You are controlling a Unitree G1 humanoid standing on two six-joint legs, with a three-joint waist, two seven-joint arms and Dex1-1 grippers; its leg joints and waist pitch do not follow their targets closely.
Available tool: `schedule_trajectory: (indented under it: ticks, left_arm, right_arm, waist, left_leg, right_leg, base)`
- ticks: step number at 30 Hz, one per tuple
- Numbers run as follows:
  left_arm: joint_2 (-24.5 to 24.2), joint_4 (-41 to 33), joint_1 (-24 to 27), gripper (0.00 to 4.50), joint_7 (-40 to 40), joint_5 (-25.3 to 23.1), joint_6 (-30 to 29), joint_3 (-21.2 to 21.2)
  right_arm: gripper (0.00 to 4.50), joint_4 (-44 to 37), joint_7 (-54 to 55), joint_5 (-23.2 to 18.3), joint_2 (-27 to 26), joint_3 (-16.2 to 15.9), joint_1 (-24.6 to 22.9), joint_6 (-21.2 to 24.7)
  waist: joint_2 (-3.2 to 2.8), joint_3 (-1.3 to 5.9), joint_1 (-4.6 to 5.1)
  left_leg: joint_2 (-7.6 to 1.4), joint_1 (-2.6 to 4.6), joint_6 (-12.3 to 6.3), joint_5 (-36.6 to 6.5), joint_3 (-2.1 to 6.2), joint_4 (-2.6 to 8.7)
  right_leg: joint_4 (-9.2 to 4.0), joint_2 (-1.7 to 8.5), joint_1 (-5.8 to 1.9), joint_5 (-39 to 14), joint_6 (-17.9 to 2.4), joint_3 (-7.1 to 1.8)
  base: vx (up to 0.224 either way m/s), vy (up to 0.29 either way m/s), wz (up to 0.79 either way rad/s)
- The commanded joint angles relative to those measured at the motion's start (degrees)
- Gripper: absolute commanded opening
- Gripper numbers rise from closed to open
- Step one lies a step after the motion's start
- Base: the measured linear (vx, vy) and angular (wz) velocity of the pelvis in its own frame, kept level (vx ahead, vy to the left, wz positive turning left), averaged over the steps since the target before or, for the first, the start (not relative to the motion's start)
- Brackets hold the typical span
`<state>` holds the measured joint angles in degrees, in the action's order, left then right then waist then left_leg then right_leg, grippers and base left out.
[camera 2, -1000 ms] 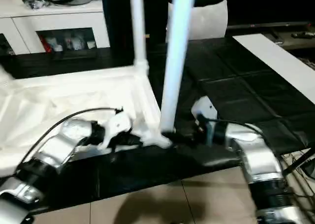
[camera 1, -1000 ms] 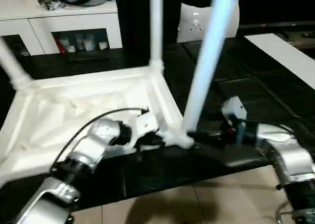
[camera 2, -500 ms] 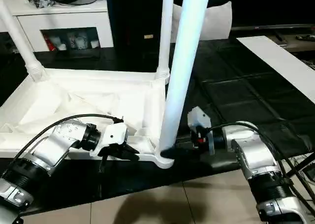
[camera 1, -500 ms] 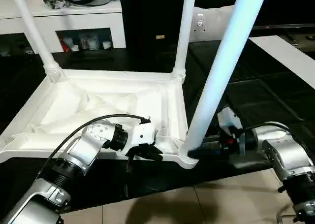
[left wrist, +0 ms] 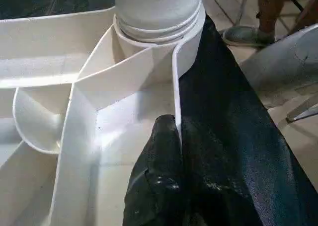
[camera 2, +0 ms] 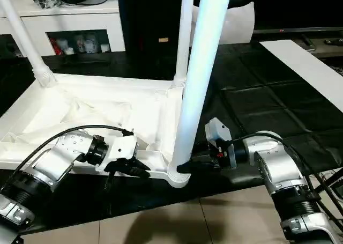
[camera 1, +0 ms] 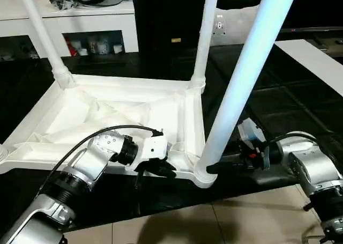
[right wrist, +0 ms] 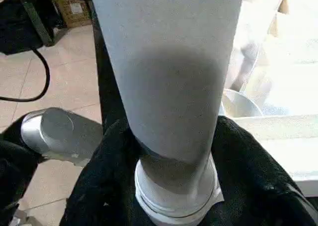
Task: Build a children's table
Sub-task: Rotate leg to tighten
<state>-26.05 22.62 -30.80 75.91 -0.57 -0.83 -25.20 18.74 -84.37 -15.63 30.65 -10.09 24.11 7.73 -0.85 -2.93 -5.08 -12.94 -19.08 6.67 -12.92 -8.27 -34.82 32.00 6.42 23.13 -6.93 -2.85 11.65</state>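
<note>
White plastic makes up the children's table (camera 1: 115,112), which lies upside down on the dark mat, ribbed underside up, with 3 legs standing in corner sockets. Nearest is the big leg (camera 1: 241,80), whose long axis rises steeply from its socket (camera 1: 202,174) at the near corner and leans toward the robot's right. That leg lies straight ahead of the right gripper (right wrist: 169,151), the closer of the 2, whose black fingers (right wrist: 107,166) straddle the leg's base; whether they press it I cannot tell. On the other side of the socket, the left gripper (left wrist: 171,131) is clenched on the table's thin edge wall (left wrist: 176,82). All 3 legs are cut off above, and the 4th corner lies out of frame.
</note>
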Motion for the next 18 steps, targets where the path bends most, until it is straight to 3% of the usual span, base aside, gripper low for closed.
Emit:
schedule_trajectory:
  ticks: [1, 5, 7, 8, 11, 12, 14, 15, 16, 17, 18]
  left_arm:
    - [-0.3, 0.3, -1.0, 0.00, 0.0, -1.0, 0.4, -0.2]
    - [0.7, 0.6, -1.1, 0.00, -1.9, -0.5, -2.0, 0.7]
    - [2.4, 0.1, -1.4, 0.00, -3.8, 0.7, -5.4, 2.0]
    - [2.4, 0.1, -1.4, 0.00, -3.8, 0.7, -5.4, 2.0]
    - [5.6, -0.1, -2.8, 0.00, -8.1, 1.9, -10.5, 3.8]
    - [6.4, 0.0, -3.1, 0.00, -9.3, 2.0, -11.4, 4.1]
    - [8.6, 0.7, -4.2, 0.00, -12.5, 2.2, -14.4, 5.1]
    - [10.0, 1.3, -5.0, 0.00, -14.7, 2.1, -15.7, 5.6]
    - [11.5, 2.0, -5.8, 0.00, -17.3, 1.9, -17.3, 6.2]
    - [12.9, 2.7, -6.6, 0.00, -19.6, 1.7, -18.6, 6.8]
    - [13.7, 3.2, -7.1, 0.00, -21.1, 1.4, -19.2, 7.2]
  right_arm:
    - [1.88, 0.1, -1.9, 0.5, 0.5, -1.7, -0.5, -0.3]
    - [1.88, -1.0, -1.1, -0.6, -0.3, -1.5, -1.5, 0.8]
    - [1.88, -3.5, 1.9, -2.9, -1.9, -0.3, -2.5, 5.7]
    - [1.88, -3.5, 1.9, -2.9, -1.9, -0.3, -2.5, 5.7]
    - [1.88, -6.8, 13.0, -3.9, -6.8, 1.5, -3.2, 13.9]
    - [1.88, -7.2, 16.1, -3.5, -8.2, 1.8, -3.2, 15.2]
    - [1.88, -6.6, 23.7, -2.5, -12.3, 3.2, -2.4, 16.8]
    - [1.88, -5.9, 28.0, -1.8, -14.6, 4.0, -1.6, 17.8]
    - [1.88, -5.2, 32.6, -1.1, -17.2, 4.9, -0.8, 18.9]
    - [1.88, -4.7, 36.6, -0.2, -19.4, 5.5, 0.0, 19.8]
    - [1.88, -4.7, 38.7, 0.2, -20.5, 5.7, 0.2, 20.6]
  waist:
    - [0.57, 4.34, 0.28]
    - [0.48, 4.29, 0.26]
    - [0.52, 4.23, 0.17]
    - [0.59, 4.16, 0.26]
    - [0.61, 3.85, 0.59]
    - [0.36, 3.70, 0.91]
    - [0.42, 3.59, 1.70]
    - [-0.29, 3.59, 3.12]
    - [-0.61, 3.59, 3.66]
    - [-0.78, 3.84, 4.91]
    - [-1.29, 3.64, 5.19]
  left_leg:
    - [-0.11, -0.74, -4.42, -8.7, -0.96, 3.73]
    - [-0.12, -0.69, -4.41, -8.9, -0.94, 3.76]
    - [-0.09, -0.62, -4.32, -8.9, -1.00, 3.74]
    - [-0.07, -0.66, -4.27, -8.8, -1.03, 3.78]
    - [0.26, -0.59, -3.54, -10.0, -1.01, 3.67]
    - [0.55, -0.55, -2.91, -10.9, -0.99, 3.45]
    - [1.10, -0.12, -2.40, -13.1, -1.07, 2.83]
    - [0.93, -0.14, -2.09, -15.5, -0.63, 2.54]
    - [0.51, -0.18, -2.15, -16.3, -0.39, 2.75]
    - [-0.97, -1.31, -2.09, -17.8, 0.65, 3.66]
    - [-2.43, -2.18, -2.34, -20.5, 1.48, 4.75]
  right_leg:
    - [-4.66, 2.30, -3.85, -27.8, -0.5, -2.97]
    - [-4.72, 2.30, -3.80, -27.9, -0.5, -2.94]
    - [-4.88, 2.25, -3.79, -28.2, -0.4, -2.92]
    - [-4.99, 2.18, -3.83, -28.4, -0.4, -2.92]
    - [-5.60, 2.01, -3.68, -30.9, 1.2, -2.40]
    - [-6.05, 1.92, -3.53, -32.7, 2.5, -1.90]
    - [-7.15, 1.61, -3.10, -35.9, 5.0, -0.63]
    - [-8.07, 1.39, -3.46, -36.6, 7.1, 0.87]
    - [-8.27, 1.44, -3.75, -35.8, 7.0, 1.00]
    - [-7.16, 1.88, -5.44, -32.1, 6.5, 1.09]
    - [-5.88, 1.85, -6.44, -30.6, 6.5, 0.84]
  base:
    - [0.000, 0.000, 0.00]
    - [0.000, 0.000, 0.00]
    - [0.000, 0.000, 0.00]
    - [0.000, 0.000, 0.00]
    - [0.000, 0.000, 0.00]
    - [0.000, 0.000, 0.00]
    - [0.000, 0.000, 0.00]
    - [0.000, 0.000, 0.00]
    - [0.000, 0.000, 0.00]
    - [0.000, 0.000, 0.00]
    - [0.000, 0.000, 0.00]
